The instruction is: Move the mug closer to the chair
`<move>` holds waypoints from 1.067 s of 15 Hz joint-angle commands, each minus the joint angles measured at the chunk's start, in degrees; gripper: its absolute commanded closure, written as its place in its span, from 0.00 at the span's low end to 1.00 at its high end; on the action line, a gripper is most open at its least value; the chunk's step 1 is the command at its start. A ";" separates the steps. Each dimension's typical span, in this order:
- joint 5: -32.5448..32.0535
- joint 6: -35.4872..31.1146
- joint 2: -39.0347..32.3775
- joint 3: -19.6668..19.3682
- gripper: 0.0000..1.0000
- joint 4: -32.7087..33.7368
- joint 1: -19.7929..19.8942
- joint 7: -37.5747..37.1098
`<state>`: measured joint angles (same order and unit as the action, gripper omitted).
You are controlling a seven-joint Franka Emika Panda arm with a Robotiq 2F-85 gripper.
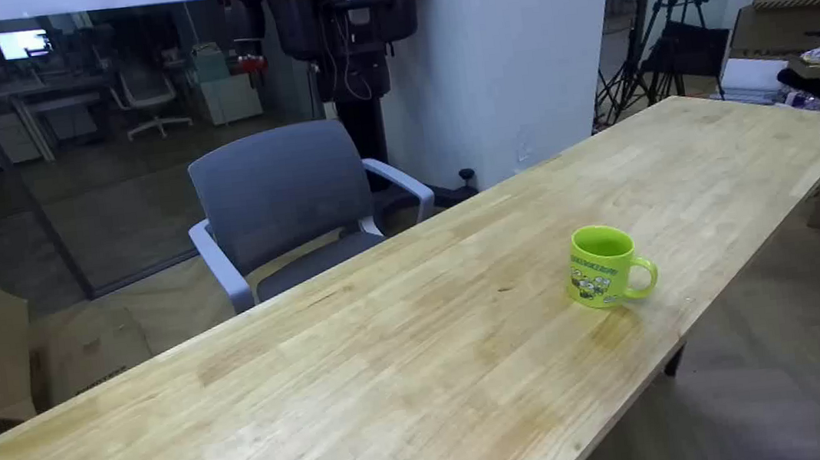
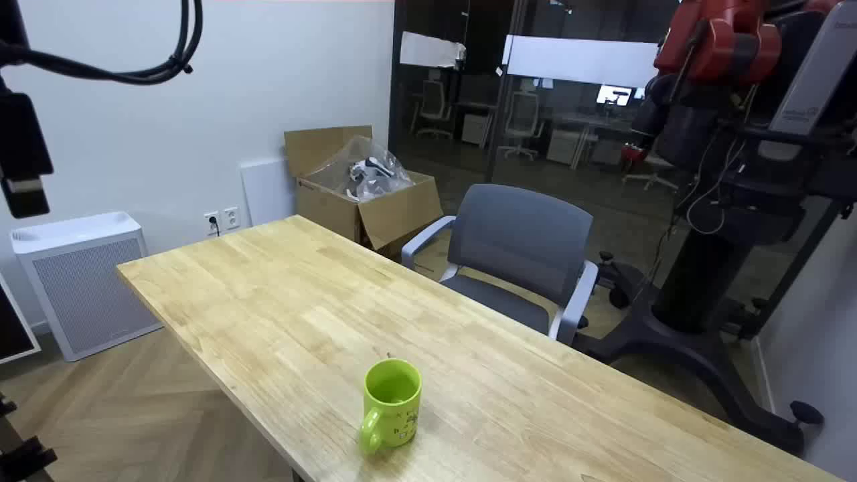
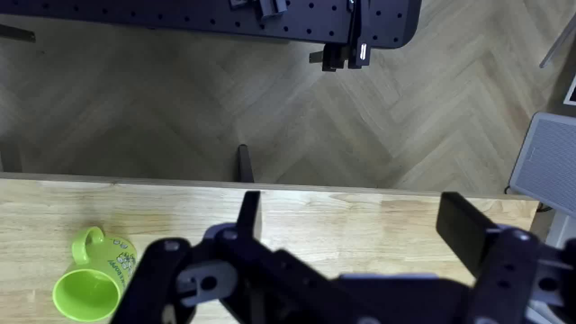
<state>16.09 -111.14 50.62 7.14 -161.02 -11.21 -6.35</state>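
A bright green mug with a cartoon print (image 1: 590,283) stands upright on the wooden table (image 1: 307,411), near the long edge opposite the chair. It also shows in an exterior view (image 2: 395,422) and at the lower left of the wrist view (image 3: 114,263). The grey chair (image 1: 287,198) stands at the table's far long side and also shows in an exterior view (image 2: 522,244). My gripper (image 3: 351,200) is wide open with nothing between its fingers. It is above the table, with the mug off to one side of it in the wrist view. The chair is out of the wrist view.
A dark part with cables (image 2: 23,154) hangs at the upper left in an exterior view. A red and black robot (image 2: 703,167) stands behind the chair. An open cardboard box (image 2: 331,207) and a white air purifier (image 2: 94,281) stand near the table's end.
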 commanded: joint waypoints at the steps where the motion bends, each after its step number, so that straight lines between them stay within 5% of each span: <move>1: 0.22 0.22 0.03 0.29 0.00 0.13 0.39 0.24; 13: 0.22 0.22 0.03 0.29 0.00 0.14 0.39 0.24; 16: -3.61 -6.78 -1.42 2.78 0.00 0.16 4.48 -2.90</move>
<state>15.54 -112.47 50.56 7.71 -161.00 -10.56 -6.66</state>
